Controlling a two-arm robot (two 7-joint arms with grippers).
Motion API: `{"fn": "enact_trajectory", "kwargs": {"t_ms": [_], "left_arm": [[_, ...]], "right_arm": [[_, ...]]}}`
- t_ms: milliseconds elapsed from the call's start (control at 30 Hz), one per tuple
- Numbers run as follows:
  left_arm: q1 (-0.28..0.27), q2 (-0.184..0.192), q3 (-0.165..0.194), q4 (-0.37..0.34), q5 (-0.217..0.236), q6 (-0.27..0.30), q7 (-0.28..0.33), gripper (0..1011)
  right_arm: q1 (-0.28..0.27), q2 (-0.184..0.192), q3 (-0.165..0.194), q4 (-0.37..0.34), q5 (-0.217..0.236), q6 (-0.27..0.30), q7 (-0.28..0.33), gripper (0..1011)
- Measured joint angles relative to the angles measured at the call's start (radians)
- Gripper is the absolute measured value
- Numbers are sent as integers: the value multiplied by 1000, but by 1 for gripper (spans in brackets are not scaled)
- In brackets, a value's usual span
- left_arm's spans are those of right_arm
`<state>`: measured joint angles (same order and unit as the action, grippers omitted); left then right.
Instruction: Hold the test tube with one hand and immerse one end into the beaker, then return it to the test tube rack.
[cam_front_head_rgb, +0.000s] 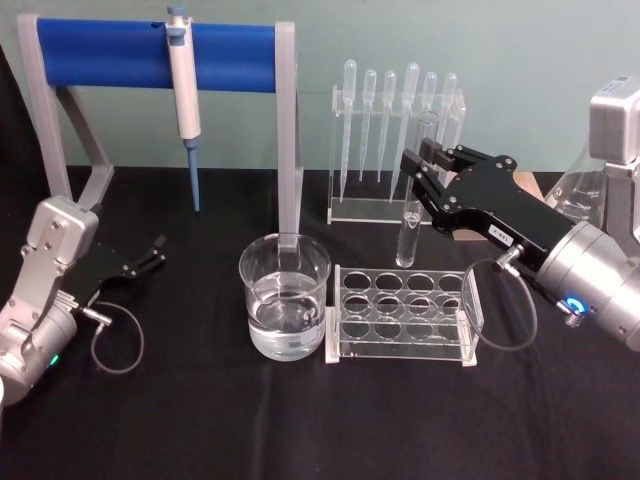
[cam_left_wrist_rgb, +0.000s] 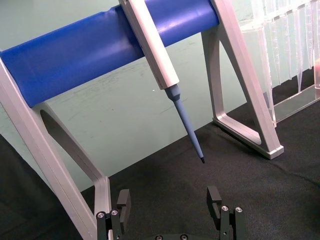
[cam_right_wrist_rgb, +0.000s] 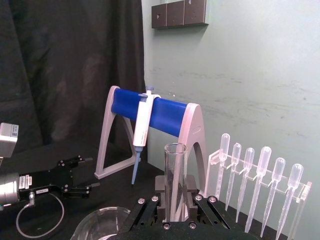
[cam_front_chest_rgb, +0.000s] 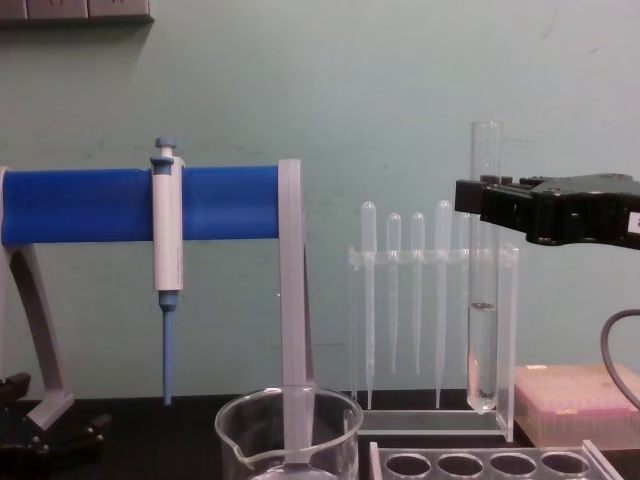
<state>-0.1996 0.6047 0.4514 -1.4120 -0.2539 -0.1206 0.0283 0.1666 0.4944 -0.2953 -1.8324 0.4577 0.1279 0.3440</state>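
Observation:
My right gripper (cam_front_head_rgb: 424, 166) is shut on the test tube (cam_front_head_rgb: 409, 235), holding it upright in the air above the back of the clear rack (cam_front_head_rgb: 400, 318). In the chest view the test tube (cam_front_chest_rgb: 482, 330) hangs from the right gripper (cam_front_chest_rgb: 482, 196) with a little clear liquid in its lower part. The tube's open rim (cam_right_wrist_rgb: 175, 149) rises between the jaws in the right wrist view. The beaker (cam_front_head_rgb: 285, 298), part filled with clear liquid, stands to the left of the rack and left of the tube. My left gripper (cam_front_head_rgb: 153, 252) is held open above the black table at far left, holding nothing.
A blue-barred stand (cam_front_head_rgb: 150, 55) with a hanging pipettor (cam_front_head_rgb: 183, 90) sits behind the beaker. A holder of plastic pipettes (cam_front_head_rgb: 395, 140) stands behind the tube. A glass flask (cam_front_head_rgb: 578, 195) is at far right, and a pink box (cam_front_chest_rgb: 580, 400) lies low on the right.

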Motion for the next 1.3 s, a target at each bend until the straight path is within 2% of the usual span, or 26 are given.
{"fn": "enact_trajectory", "kwargs": {"t_ms": [267,433,733,767,967,1300], "left_arm": [[0,0,0,0,0,0,0,1000],[0,0,0,0,0,0,0,1000],[0,0,0,0,0,0,0,1000],[0,0,0,0,0,0,0,1000],[0,0,0,0,0,0,0,1000],[0,0,0,0,0,0,0,1000]], "right_arm": [[7,-5,-2,-13,1,6,0,226],[38,-22,-23,-22,1,18,2,225],[164,-101,-129,51,-9,30,38,226],[180,-114,-146,73,-15,23,43,226],[204,-150,-188,141,-34,-20,56,226],[178,-184,-225,236,-74,-101,67,226]]}}
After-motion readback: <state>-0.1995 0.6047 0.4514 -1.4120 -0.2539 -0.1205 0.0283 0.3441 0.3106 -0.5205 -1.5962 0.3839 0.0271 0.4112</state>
